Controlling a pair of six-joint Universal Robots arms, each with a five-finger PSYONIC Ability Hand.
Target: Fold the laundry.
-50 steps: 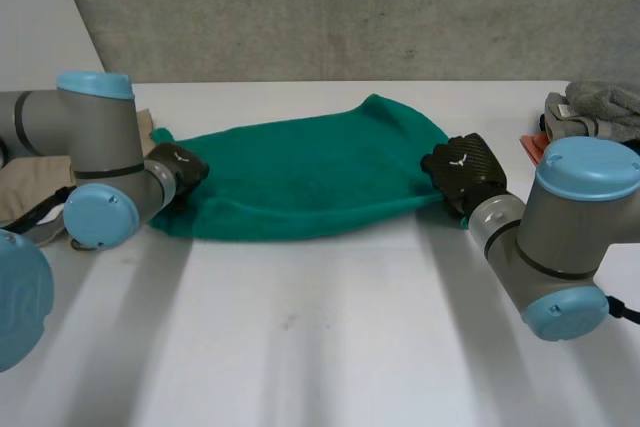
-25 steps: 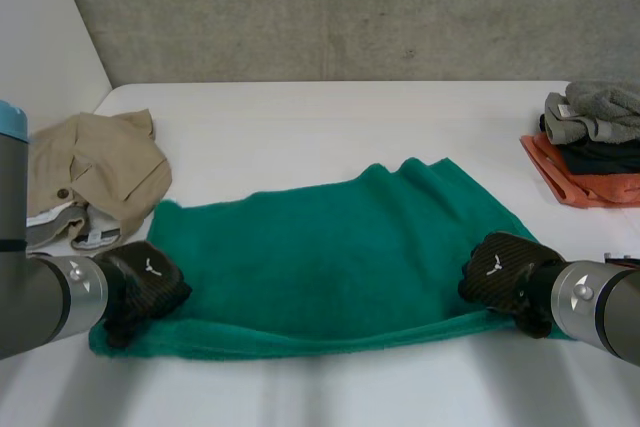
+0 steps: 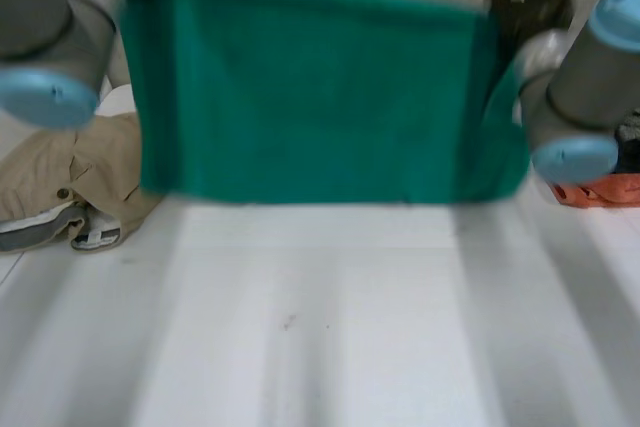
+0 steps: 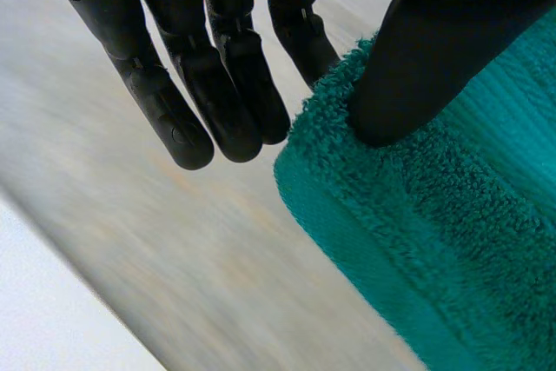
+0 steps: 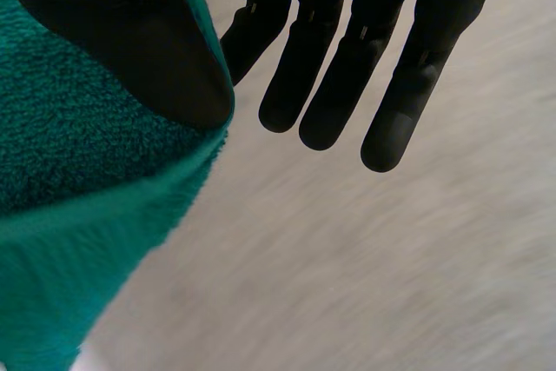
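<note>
Green terry towel [image 3: 320,97] hung spread wide above white bench [image 3: 330,327]. Thumb of left hand [image 4: 434,49] pinched one top corner, right hand [image 5: 130,41] the other; likely stretching it flat for folding.

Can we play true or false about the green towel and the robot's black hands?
1. The green towel lies flat on the table. False: it hangs spread out, held up by both hands.
2. The left hand pinches the towel with its thumb near a corner. True.
3. The right hand holds nothing. False: its thumb pinches the towel's edge too.
4. A beige garment lies on the table on the left arm's side. True.
</note>
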